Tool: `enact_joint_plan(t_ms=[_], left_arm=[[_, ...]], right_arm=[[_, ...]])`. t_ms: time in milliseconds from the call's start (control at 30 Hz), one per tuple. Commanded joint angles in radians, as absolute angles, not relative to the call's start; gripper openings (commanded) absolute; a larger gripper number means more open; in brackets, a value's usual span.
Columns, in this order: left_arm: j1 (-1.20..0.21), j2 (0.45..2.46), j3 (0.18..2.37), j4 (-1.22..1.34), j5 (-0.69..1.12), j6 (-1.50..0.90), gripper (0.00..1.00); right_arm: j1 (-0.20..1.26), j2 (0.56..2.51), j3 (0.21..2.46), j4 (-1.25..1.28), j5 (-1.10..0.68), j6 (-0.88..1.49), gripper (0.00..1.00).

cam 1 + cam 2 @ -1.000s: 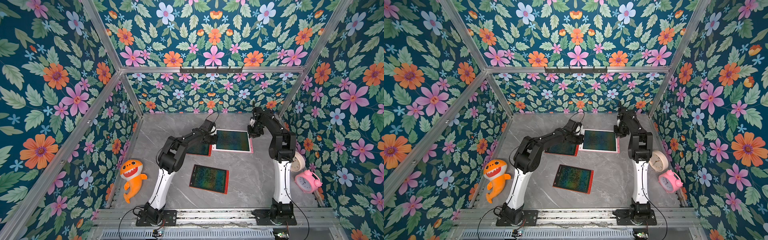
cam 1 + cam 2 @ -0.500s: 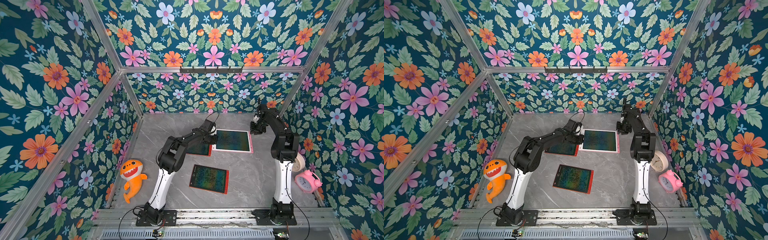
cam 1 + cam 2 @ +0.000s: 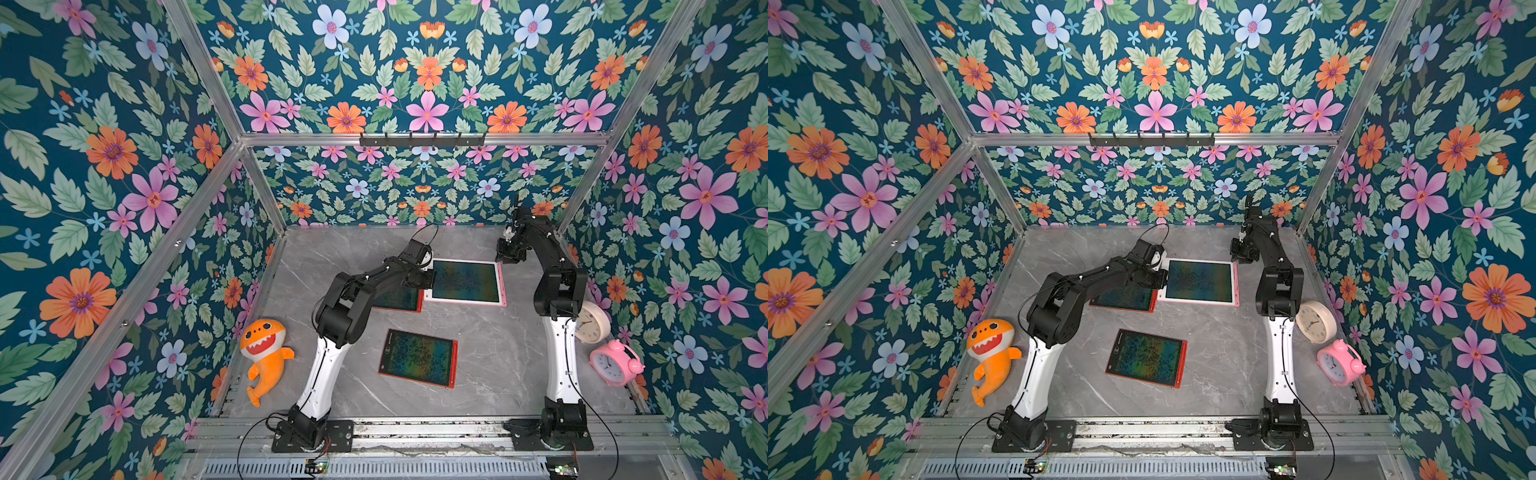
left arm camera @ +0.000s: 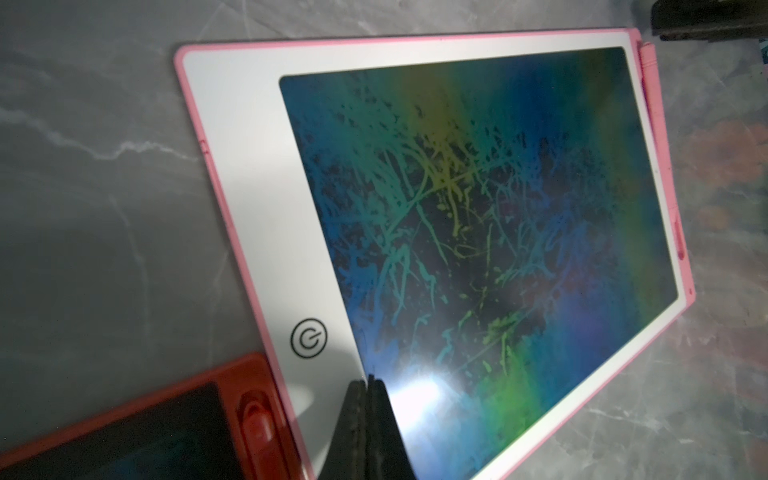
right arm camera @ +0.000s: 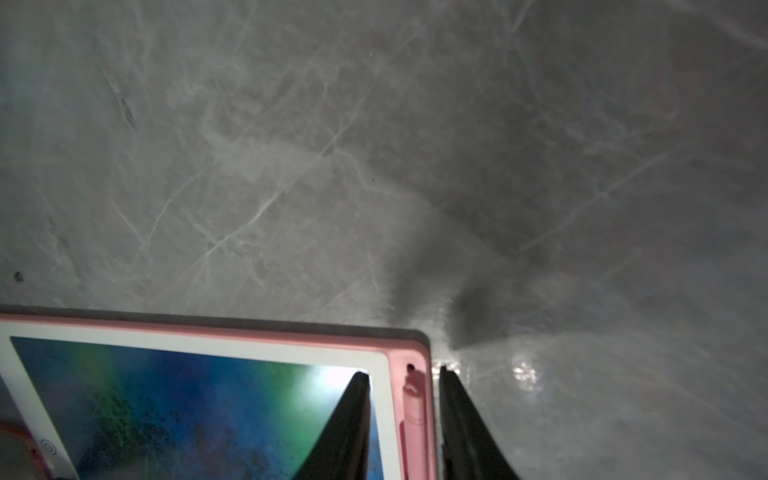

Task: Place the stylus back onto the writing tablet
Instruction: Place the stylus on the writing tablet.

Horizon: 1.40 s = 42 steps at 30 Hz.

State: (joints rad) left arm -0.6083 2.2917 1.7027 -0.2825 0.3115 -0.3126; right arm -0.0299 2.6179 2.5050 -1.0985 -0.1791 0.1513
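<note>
Your right gripper [image 5: 402, 371] has edged back, jaws apart astride the slim pink plastic stylus [image 5: 415, 419] seated in the edge groove of the pink-framed writing tablet [image 5: 208, 328], left gripper [image 4: 370, 380] closed; a skewed retreat could flick it out.

With twelve at the back wall, the grey marble table [image 3: 478, 386] carried an orange shark plush [image 3: 266, 353] at its eight o'clock edge. A red-framed tablet [image 3: 417, 357] lay flat just toward seven from the centre, and another red tablet [image 3: 399, 300], partly covered, lay toward ten. A cream clock [image 3: 592, 324] stood at three, with a pink alarm clock [image 3: 613, 361] just beside it at four.
</note>
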Motion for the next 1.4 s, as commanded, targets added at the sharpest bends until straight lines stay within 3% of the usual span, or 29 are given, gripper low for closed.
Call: enact_joint_plan(t_ms=[0,533,1367], left_arm=[[-0.611,2.311,1.689,-0.399,0.269,-0.303,0.00],[-0.612,2.319,1.689,-0.400,0.275,-0.303,0.00],[-0.612,2.331,1.694,-0.403,0.276,-0.304,0.00]], right_arm=[[-0.031,2.627,2.511,-1.124,-0.187,0.141,0.32],[-0.029,2.584,2.422,-1.109,-0.161,0.127,0.14],[-0.006,2.503,2.266,-1.063,-0.162,0.141,0.14]])
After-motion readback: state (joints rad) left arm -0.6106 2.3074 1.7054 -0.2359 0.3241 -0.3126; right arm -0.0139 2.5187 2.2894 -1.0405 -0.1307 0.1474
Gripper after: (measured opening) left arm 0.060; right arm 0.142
